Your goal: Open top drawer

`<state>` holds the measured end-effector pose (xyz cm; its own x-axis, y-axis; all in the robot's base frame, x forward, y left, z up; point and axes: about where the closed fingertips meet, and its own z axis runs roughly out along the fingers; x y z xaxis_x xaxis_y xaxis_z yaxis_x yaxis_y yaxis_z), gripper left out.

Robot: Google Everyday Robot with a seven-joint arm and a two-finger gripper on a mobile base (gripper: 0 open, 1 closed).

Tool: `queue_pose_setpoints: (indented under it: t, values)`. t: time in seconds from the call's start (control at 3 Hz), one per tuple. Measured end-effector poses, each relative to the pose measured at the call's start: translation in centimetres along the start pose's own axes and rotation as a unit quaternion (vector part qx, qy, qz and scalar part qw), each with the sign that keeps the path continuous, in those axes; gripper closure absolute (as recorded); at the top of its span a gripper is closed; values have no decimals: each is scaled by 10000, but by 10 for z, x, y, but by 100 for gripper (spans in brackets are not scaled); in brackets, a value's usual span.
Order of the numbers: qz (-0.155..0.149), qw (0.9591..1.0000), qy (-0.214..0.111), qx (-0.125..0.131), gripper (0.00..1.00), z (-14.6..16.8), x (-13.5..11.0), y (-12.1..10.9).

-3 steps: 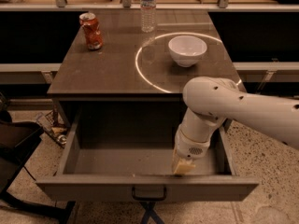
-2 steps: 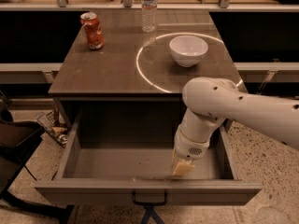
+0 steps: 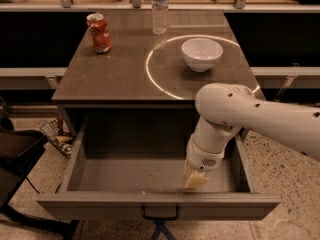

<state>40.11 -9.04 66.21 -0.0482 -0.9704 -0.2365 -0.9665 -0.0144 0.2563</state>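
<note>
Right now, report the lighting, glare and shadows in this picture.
Camera view: dim, warm light; a bright ring glares on the tabletop around the bowl; the top drawer is shadowed at its back; the gripper, low inside near its front, is lit.

The top drawer (image 3: 100, 207) stands wide open across the lower half of the frame, a broad grey-taupe box with a plain grey inside. Its flat front runs level near the bottom edge, with a small black pull (image 3: 160, 213) at its centre. The hand (image 3: 194, 182) hangs inside it, right of centre, just behind the front.
</note>
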Motion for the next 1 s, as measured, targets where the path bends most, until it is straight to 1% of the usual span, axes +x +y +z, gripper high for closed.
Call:
queue_pose_setpoints:
  t: [0.33,0.67,1.0]
  values:
    - [-3,10000,7,-8,8,1,0,1]
    - [-5,10000,10,-12,0,1,0,1]
    - [-5,10000,10,-12,0,1,0,1]
